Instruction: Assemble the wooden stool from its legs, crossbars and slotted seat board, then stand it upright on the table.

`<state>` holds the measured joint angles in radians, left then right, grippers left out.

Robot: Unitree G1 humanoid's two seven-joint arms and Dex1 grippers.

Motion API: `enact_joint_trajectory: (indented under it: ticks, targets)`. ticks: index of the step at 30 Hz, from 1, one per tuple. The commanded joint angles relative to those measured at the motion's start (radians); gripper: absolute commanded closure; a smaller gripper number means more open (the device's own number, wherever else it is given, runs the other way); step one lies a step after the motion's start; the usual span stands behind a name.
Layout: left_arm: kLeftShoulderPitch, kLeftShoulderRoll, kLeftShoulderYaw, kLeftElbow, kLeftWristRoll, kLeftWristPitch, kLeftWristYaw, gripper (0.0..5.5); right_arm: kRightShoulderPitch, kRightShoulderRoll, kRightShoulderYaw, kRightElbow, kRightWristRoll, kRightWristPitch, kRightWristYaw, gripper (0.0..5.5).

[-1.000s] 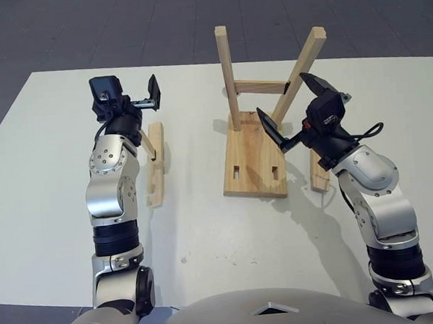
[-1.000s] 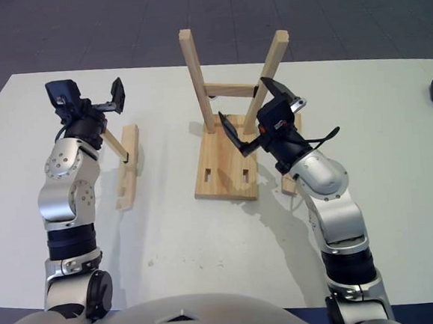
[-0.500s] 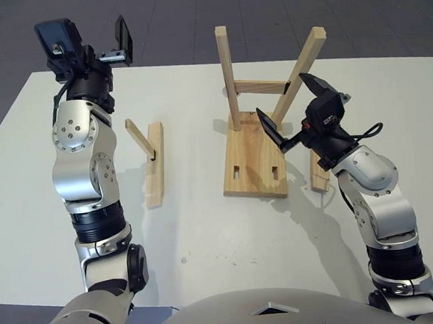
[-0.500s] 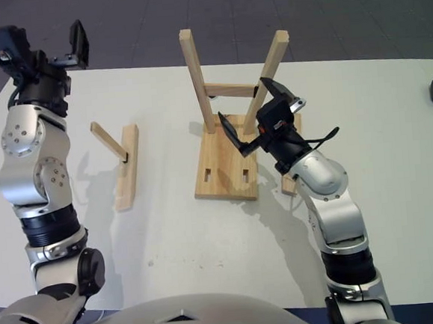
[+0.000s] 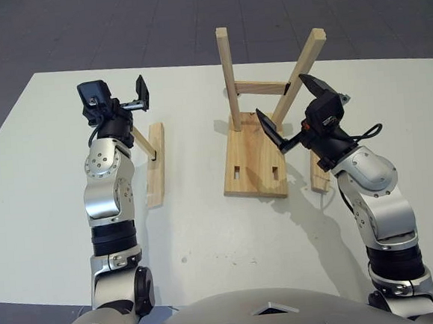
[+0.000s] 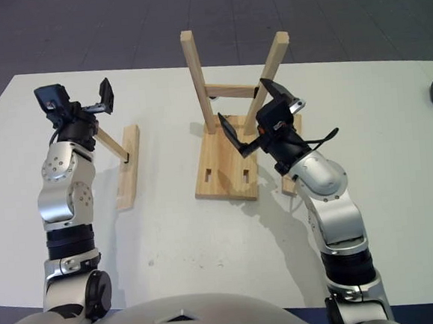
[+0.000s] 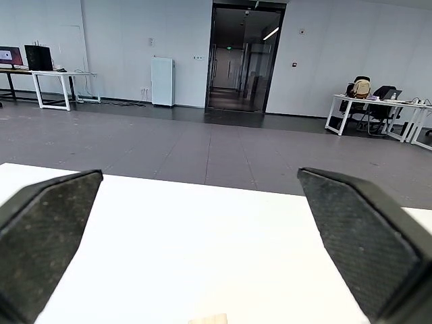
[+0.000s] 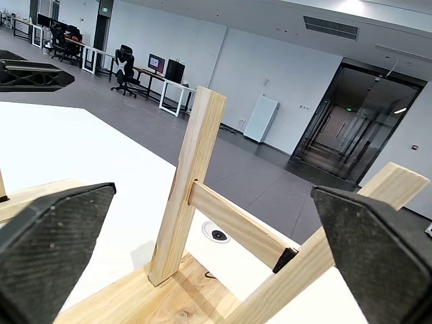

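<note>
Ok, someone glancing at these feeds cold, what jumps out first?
Centre stage, the seat board lies flat with two legs standing from its far end, joined by a crossbar, the right-hand one tilted; the right gripper hangs open beside it. Left of that, a loose leg lies on the table, the open left gripper raised near its far end.

left arm: you have it bent, forearm reaching forward almost level on your left side
left gripper: held high at the end of that forearm, pointing forward away from you, its fingers spread wide
right arm: yours is bent at the elbow, forearm slanting up and inward
right gripper: aimed forward and inward, one finger above the other, jaws wide apart
</note>
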<state>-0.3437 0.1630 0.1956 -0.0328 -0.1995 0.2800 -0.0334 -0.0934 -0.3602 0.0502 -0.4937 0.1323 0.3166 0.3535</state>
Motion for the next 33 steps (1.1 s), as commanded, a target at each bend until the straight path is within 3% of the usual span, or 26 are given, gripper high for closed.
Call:
enact_joint_trajectory:
  ticks: [1,8,14,19,23,28,33]
  targets:
    - [0.007,0.006,0.03,-0.033,-0.024,0.093,0.022,0.13,0.001,0.003,0.003,-0.005,-0.003,0.007,0.002,0.1]
    - [-0.157,0.059,0.095,-0.234,-0.082,0.208,0.068,0.13,-0.002,0.005,0.004,-0.005,-0.001,0.008,0.002,0.1]
    - [-0.206,0.08,0.098,-0.263,-0.089,0.248,0.067,0.13,0.007,0.006,0.003,-0.013,-0.003,0.009,-0.002,0.1]
    - [-0.106,0.021,0.06,-0.173,-0.09,0.235,0.038,0.13,0.007,0.007,0.002,-0.011,-0.001,0.01,-0.002,0.1]
    - [0.059,-0.033,-0.06,-0.016,-0.03,0.197,-0.007,0.13,0.009,0.003,0.001,-0.002,0.001,0.012,0.003,0.1]
    - [0.112,-0.033,0.026,0.111,-0.056,0.135,-0.003,0.13,0.013,0.0,-0.005,-0.008,0.008,0.022,0.005,0.1]
    - [0.098,-0.036,0.015,0.074,-0.057,0.122,-0.01,0.13,0.013,0.002,-0.004,-0.012,0.008,0.024,0.003,0.1]
